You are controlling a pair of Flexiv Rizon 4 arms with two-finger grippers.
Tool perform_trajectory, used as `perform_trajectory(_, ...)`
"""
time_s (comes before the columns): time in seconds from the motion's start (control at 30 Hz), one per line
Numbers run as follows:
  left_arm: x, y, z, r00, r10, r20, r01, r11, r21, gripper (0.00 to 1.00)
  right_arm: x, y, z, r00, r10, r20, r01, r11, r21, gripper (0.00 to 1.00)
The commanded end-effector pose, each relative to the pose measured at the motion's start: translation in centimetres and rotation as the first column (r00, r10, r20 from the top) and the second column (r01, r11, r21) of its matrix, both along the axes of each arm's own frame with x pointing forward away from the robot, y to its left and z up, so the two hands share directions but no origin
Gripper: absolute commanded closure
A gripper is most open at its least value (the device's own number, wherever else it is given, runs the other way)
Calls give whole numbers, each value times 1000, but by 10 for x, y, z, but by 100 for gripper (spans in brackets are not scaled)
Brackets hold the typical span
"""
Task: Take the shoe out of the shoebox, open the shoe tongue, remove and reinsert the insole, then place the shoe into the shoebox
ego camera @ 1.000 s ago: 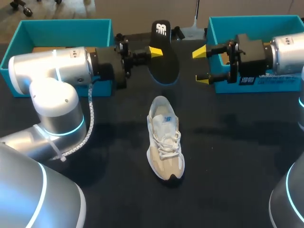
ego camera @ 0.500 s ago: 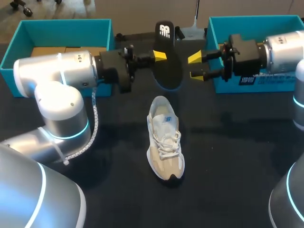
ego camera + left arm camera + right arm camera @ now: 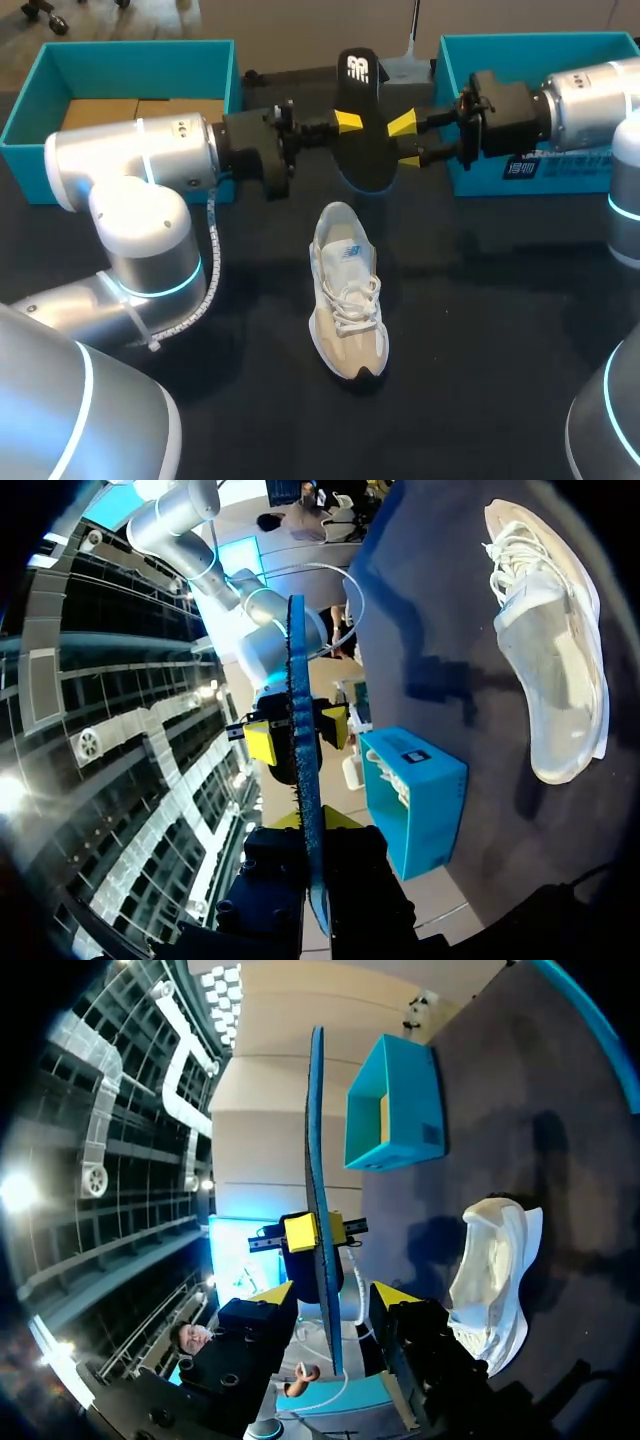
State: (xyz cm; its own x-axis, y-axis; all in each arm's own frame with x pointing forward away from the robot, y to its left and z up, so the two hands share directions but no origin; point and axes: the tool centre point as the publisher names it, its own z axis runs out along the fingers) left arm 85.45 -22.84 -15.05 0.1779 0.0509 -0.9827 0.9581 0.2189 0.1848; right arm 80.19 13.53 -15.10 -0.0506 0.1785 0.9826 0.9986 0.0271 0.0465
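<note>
A black insole (image 3: 360, 125) with a blue rim hangs upright in the air above the table's far middle, beyond the heel of the shoe. My left gripper (image 3: 345, 122) is shut on its left side. My right gripper (image 3: 404, 142) stands at the insole's right side, its yellow fingers straddling the edge. In the right wrist view the insole (image 3: 322, 1160) runs edge-on between the fingers of my right gripper (image 3: 335, 1295) with a gap on either side, so it is open. The white and beige shoe (image 3: 347, 290) lies on the dark table, toe toward the front.
A teal shoebox (image 3: 120, 60) stands at the back left and a second teal shoebox (image 3: 540, 50) at the back right. Both arms reach in high in front of these boxes. In the left wrist view the shoe (image 3: 555, 640) lies well off to the side of the held insole (image 3: 300, 730).
My left arm has carried the insole to the right. My right gripper has moved left up to the insole's edge, and its fingers have narrowed around it.
</note>
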Motion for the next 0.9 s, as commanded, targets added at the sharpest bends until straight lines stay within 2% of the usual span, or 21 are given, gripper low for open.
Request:
perform_trajectory(0.03,4,-11,-1,1000,5,1,-5,1000,-5,100,6,10,-5,1000,15,-6,-15,1000,7,56)
perform_trajectory(0.3,6,-15,-1,1000,16,6,-16,1000,-22,100,5,20,-8,1000,30,-11,-29,999,23,62)
perform_trajectory(0.7,3,-14,0,1000,17,1,-17,999,-37,100,9,22,-6,1000,25,-4,-25,999,30,69)
perform_trajectory(0.87,1,-13,0,1000,17,0,-17,999,-44,100,9,27,-7,1000,25,2,-25,999,36,79)
perform_trajectory(0.9,1,-13,0,1000,17,-1,-17,999,-47,100,9,28,-7,1000,26,3,-26,999,40,91)
